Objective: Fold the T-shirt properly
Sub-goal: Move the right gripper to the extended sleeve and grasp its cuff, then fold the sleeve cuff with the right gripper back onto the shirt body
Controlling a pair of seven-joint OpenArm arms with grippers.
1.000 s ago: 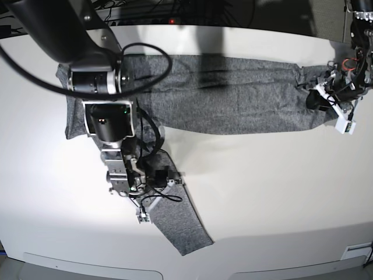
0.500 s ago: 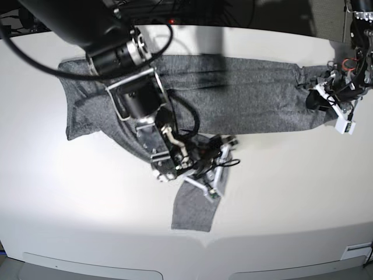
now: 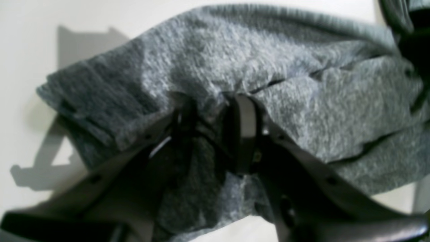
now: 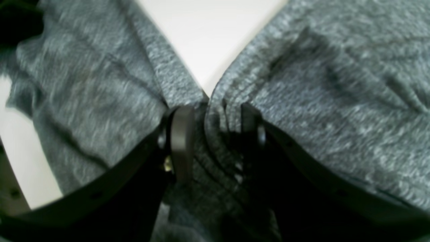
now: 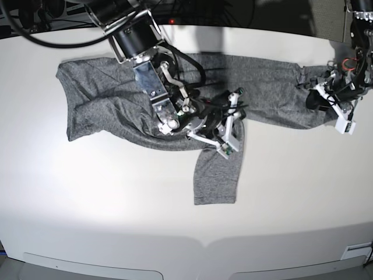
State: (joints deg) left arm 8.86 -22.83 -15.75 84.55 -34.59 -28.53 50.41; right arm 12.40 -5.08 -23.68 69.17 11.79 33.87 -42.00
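The grey T-shirt [image 5: 99,96] lies stretched left to right along the far half of the white table [image 5: 87,198]. My right gripper [image 5: 232,119] is over the shirt's middle, shut on a fold of a sleeve [image 5: 217,175] whose cuff end trails toward the table's front. In the right wrist view, ribbed cloth [image 4: 218,134] is pinched between the black fingers [image 4: 181,137]. My left gripper [image 5: 326,96] holds the shirt's right end. The left wrist view shows bunched cloth [image 3: 215,101] clamped between the fingers [image 3: 245,127].
Dark cables and equipment [image 5: 175,11] sit beyond the table's back edge. The right arm's thick body [image 5: 137,35] reaches in from the top left, over the shirt. The table's front edge [image 5: 204,242] curves along the bottom.
My right gripper has carried the sleeve up and to the right, from the table's lower left toward the shirt's middle. The sleeve now hangs down from there. The left arm has not moved.
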